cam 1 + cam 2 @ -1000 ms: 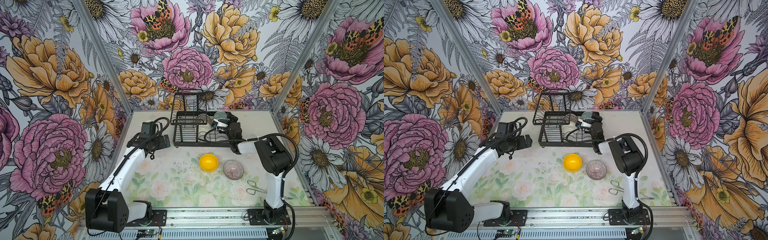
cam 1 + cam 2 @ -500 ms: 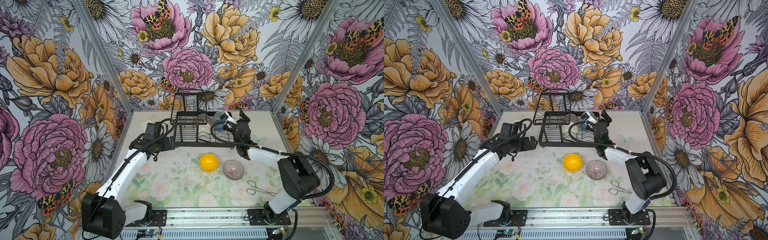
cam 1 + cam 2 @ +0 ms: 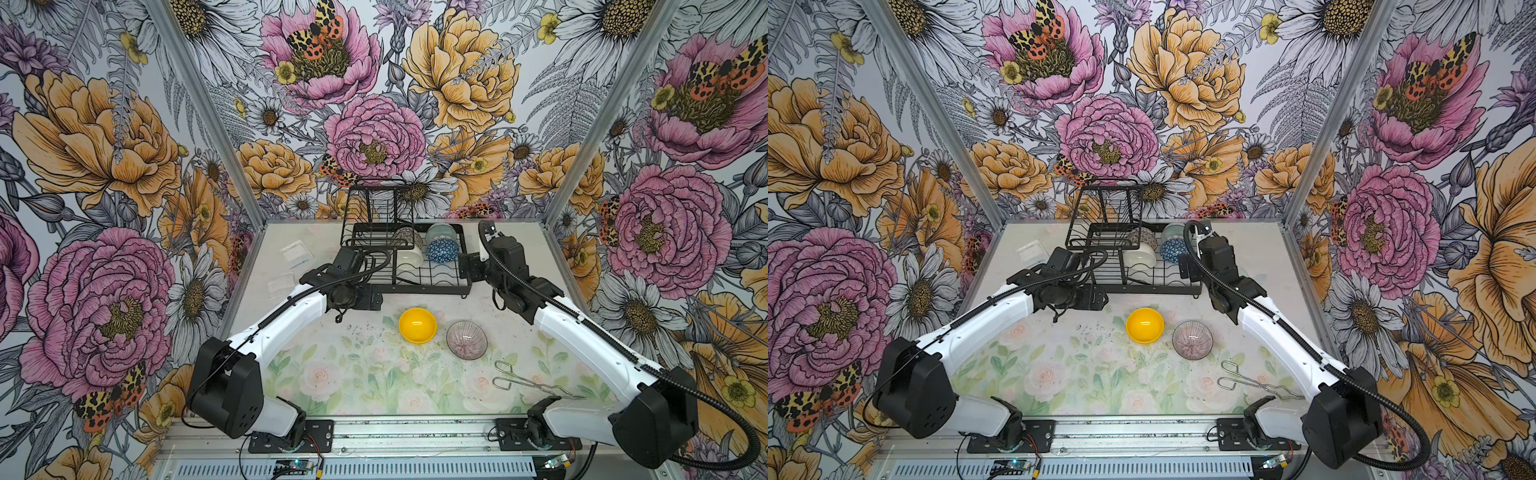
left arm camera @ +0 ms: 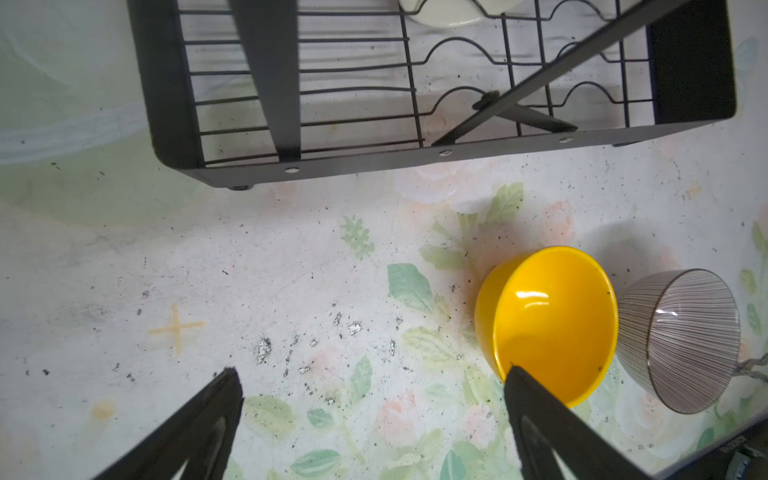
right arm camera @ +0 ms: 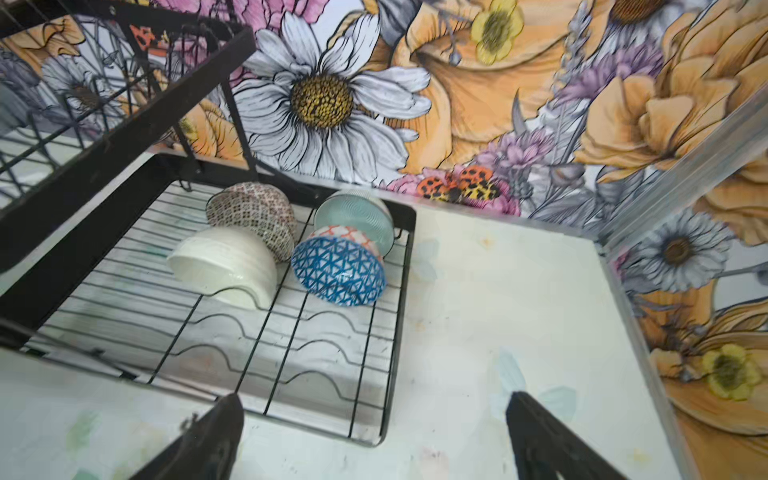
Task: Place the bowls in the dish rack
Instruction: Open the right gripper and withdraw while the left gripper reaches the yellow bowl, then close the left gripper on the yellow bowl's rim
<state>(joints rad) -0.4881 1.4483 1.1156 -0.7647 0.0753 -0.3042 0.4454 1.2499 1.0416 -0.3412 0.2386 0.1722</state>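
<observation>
Flowered walls enclose a pale floral table (image 3: 353, 374). At the upper middle of both top views, the dish rack (image 3: 428, 287) holds four bowls on its lower tier: the mosaic bowl (image 5: 253, 212), cream bowl (image 5: 226, 266), teal bowl (image 5: 357, 216) and blue bowl (image 5: 338, 272). Two seem left to load: the yellow bowl (image 3: 417, 325) and mauve bowl (image 3: 466, 339), just beside each other on the table at frame centre. The left gripper (image 4: 372, 374) hangs near the yellow bowl, fingers apart and empty. The right gripper (image 5: 372, 398), by the rack's right end, is likewise spread and empty.
</observation>
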